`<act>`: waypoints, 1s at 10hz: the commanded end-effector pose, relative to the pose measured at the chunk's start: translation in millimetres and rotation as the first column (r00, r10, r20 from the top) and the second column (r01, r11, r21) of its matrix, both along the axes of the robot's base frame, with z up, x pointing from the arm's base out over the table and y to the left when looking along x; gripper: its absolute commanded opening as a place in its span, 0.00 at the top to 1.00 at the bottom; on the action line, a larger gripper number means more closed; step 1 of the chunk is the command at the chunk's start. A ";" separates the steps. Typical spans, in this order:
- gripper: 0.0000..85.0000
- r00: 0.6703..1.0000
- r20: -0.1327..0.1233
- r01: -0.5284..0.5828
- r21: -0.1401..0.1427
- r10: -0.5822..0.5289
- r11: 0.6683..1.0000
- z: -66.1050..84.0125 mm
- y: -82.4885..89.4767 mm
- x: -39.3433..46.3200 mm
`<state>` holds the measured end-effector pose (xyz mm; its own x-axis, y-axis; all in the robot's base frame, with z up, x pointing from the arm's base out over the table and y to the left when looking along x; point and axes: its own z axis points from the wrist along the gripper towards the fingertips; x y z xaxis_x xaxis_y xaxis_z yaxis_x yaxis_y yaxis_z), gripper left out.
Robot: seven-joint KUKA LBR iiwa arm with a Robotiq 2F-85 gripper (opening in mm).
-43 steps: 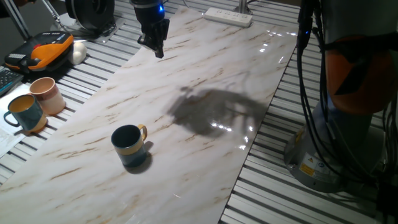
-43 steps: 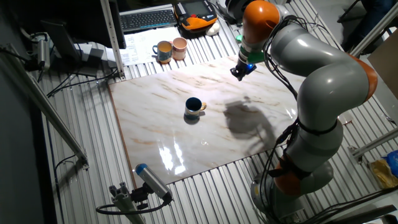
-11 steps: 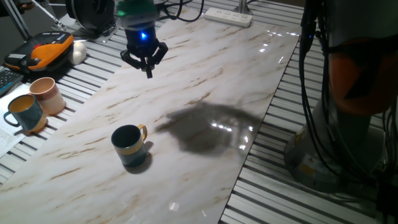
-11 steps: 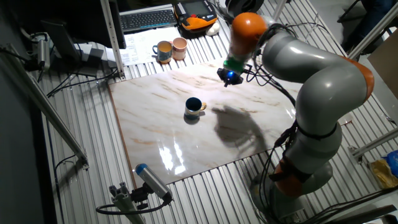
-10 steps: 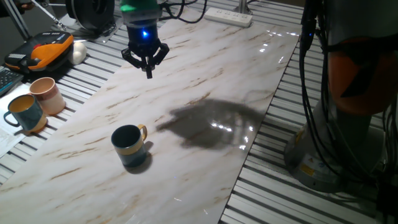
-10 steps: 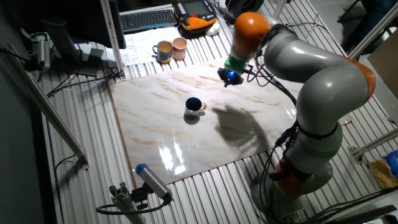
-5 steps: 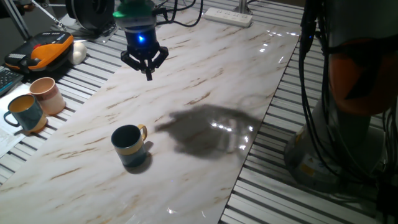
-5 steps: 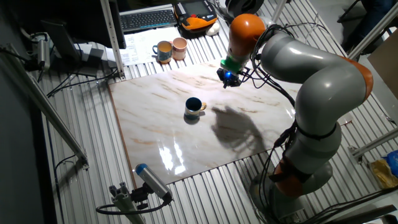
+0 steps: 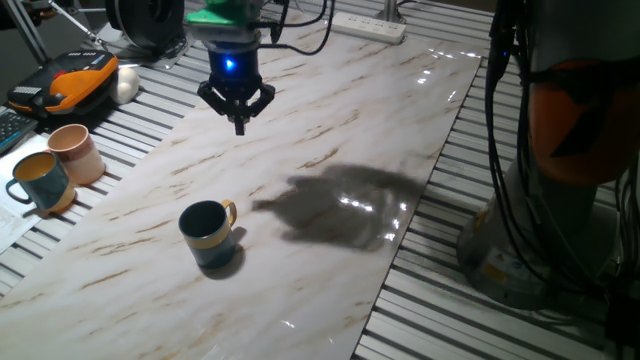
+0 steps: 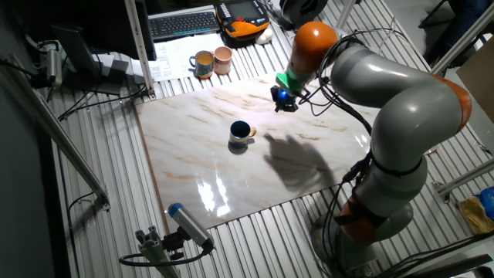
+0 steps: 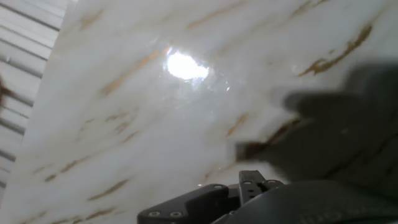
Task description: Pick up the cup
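Nothing is lifted: the dark teal-blue ceramic cup [image 9: 207, 234] with its yellow band and handle stands upright on the white marble-patterned table [image 9: 340, 120], well apart from the black two-finger gripper [image 9: 238, 112] hovering above, jaws shut, so approach, descent and grasp remain.

Grey arm [image 10: 401, 85], orange joints, black cables

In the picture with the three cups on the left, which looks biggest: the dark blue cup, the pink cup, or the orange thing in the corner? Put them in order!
Biggest to smallest, as they look in that fixed view:
1. The orange thing
2. The dark blue cup
3. The pink cup

The blue cup sits nearer the camera, so it may only look bigger than the pink one.
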<state>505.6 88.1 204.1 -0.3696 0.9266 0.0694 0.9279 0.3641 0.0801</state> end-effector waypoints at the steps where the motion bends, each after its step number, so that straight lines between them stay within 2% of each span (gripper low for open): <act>1: 1.00 0.951 -0.020 0.307 -0.038 -0.308 0.951 -0.4 2.1 -1.3; 3: 1.00 0.929 -0.041 0.363 -0.079 -0.367 0.928 -2.6 6.3 -5.0; 7: 1.00 0.911 -0.057 0.400 -0.111 -0.408 0.910 -6.3 11.7 -11.8; 10: 1.00 0.906 -0.045 0.416 -0.082 -0.421 0.906 -8.0 12.5 -13.9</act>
